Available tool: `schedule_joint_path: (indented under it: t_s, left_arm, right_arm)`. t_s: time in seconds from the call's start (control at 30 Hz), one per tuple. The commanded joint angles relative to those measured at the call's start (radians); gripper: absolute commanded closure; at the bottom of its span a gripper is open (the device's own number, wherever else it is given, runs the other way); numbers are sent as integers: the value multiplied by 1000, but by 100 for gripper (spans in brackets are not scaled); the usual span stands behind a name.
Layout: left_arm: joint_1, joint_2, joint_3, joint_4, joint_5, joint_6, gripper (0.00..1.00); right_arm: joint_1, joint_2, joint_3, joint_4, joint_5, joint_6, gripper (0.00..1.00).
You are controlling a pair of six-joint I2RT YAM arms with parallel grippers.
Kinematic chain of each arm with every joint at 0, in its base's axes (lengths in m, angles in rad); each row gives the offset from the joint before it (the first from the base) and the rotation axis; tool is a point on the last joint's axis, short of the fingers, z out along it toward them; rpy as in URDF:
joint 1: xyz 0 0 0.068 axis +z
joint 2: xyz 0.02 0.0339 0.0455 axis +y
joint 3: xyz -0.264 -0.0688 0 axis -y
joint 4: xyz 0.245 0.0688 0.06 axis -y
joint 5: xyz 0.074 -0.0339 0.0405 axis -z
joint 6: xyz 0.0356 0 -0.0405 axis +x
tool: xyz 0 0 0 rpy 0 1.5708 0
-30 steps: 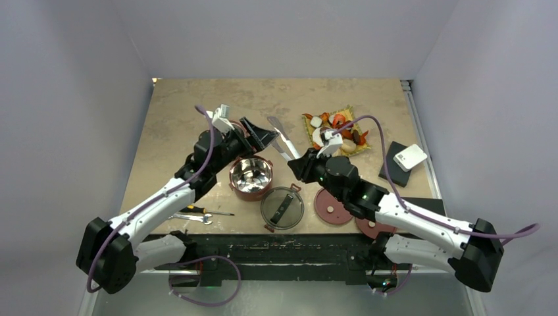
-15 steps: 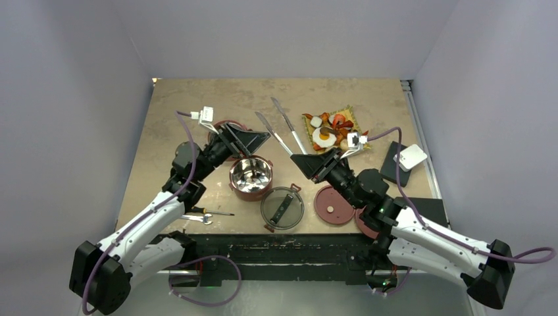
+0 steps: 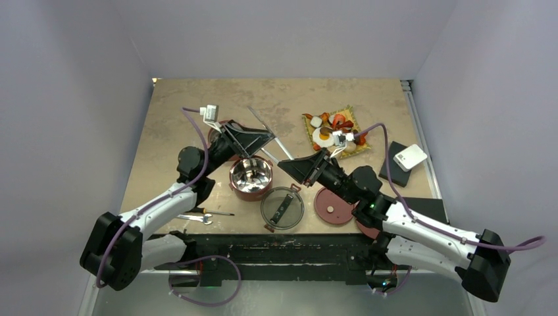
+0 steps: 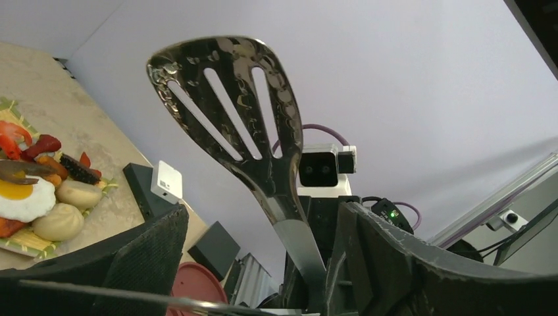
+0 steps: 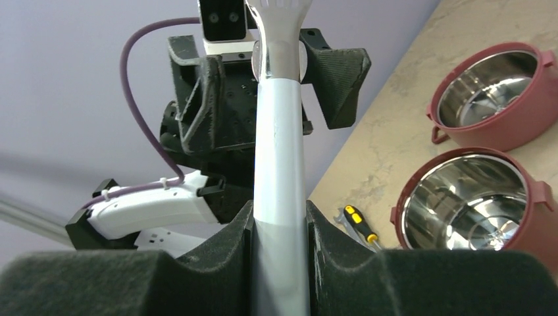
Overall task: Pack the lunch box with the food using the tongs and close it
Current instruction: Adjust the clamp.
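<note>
The silver tongs (image 3: 262, 124) slant up and left above the table, and my right gripper (image 3: 294, 166) is shut on their lower end. The right wrist view shows the right gripper (image 5: 279, 224) clamped on the tongs' arm (image 5: 279, 151). My left gripper (image 3: 260, 146) is open around the tongs. In the left wrist view the slotted tip of the tongs (image 4: 230, 105) rises between the left gripper's (image 4: 260, 243) wide jaws, close to the right finger. One lunch box bowl (image 3: 251, 176) stands empty and another (image 3: 220, 128) is partly hidden. The food (image 3: 332, 130) lies on a yellow mat.
A dark see-through lid (image 3: 282, 207) and a red disc lid (image 3: 333, 206) lie near the front edge. A screwdriver and wrench (image 3: 197, 214) lie front left. Black blocks and a white box (image 3: 409, 157) sit at the right.
My right arm has raised and turned the tongs in the gap of the left gripper. The left gripper stayed above the bowls and stayed wide.
</note>
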Motion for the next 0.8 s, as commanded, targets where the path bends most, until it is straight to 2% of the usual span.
schedule_joint_path:
  t_s: [0.0,0.1,0.23,0.33,0.43,0.47,0.5,0.57,0.67,0.77]
  left_arm:
    - [4,-25,-4,57,-25,13,18]
    - [4,-46,-3,16,-53,33,35]
    - [4,-58,-3,6,-74,29,41]
    - [4,-63,-6,0,-86,18,56]
    - [4,-73,-3,-69,-104,11,79]
    - [4,-78,0,-109,-113,12,90]
    - [4,-83,2,-144,-124,16,95]
    - [4,-91,6,-206,-142,23,100]
    - [4,-93,24,-318,-163,32,100]
    - [4,-84,31,-384,-165,23,100]
  right_arm:
    - [0,-3,9,110,-73,16,100]
    - [0,4,5,114,-91,17,100]
    - [0,27,4,115,-126,20,100]
    - [0,34,-3,91,-126,12,97]
    - [0,14,7,17,-78,-42,81]
    - [0,5,18,-16,-56,-69,77]
    - [0,0,32,-55,-37,-99,71]
    - [0,-6,62,-114,-6,-172,56]
    - [0,9,123,-202,69,-319,32]
    - [0,35,176,-249,70,-496,22]
